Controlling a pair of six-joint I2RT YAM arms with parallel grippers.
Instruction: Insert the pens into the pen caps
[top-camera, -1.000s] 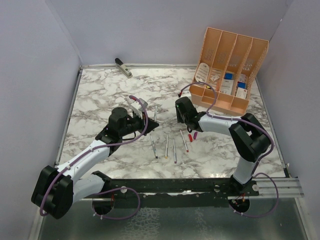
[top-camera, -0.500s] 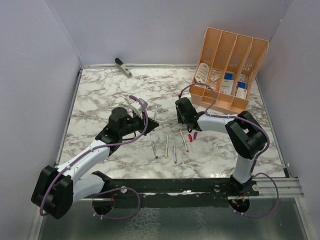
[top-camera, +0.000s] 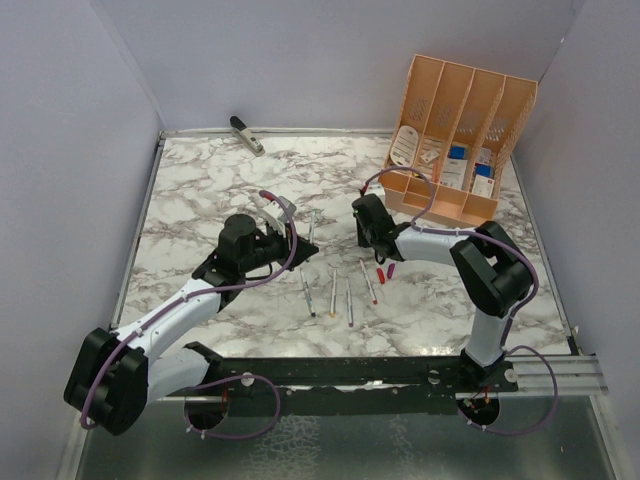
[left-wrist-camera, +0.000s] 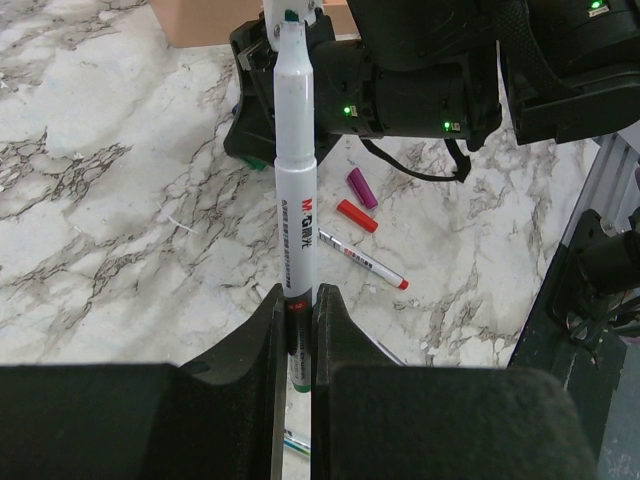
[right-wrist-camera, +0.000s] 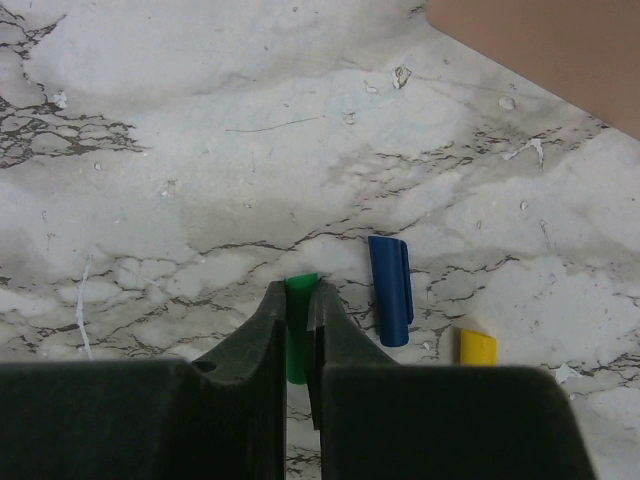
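Note:
My left gripper (left-wrist-camera: 297, 295) is shut on the lower end of a white pen (left-wrist-camera: 297, 180) with a green tip, which points at the right arm. In the top view this gripper (top-camera: 300, 245) is left of the table's middle. My right gripper (right-wrist-camera: 297, 290) is shut on the green cap (right-wrist-camera: 298, 300), low over the marble; in the top view it (top-camera: 365, 225) is near the organiser. A blue cap (right-wrist-camera: 390, 290) and a yellow cap (right-wrist-camera: 477, 346) lie just to its right. A red cap (left-wrist-camera: 357, 215) and a magenta cap (left-wrist-camera: 361, 188) lie by a red-tipped pen (left-wrist-camera: 362, 260). Several pens (top-camera: 333, 290) lie between the arms.
An orange desk organiser (top-camera: 460, 140) stands at the back right, close behind the right gripper. A grey-black stapler (top-camera: 246, 134) lies at the back left edge. Grey walls close in the marble table (top-camera: 200, 190) on three sides.

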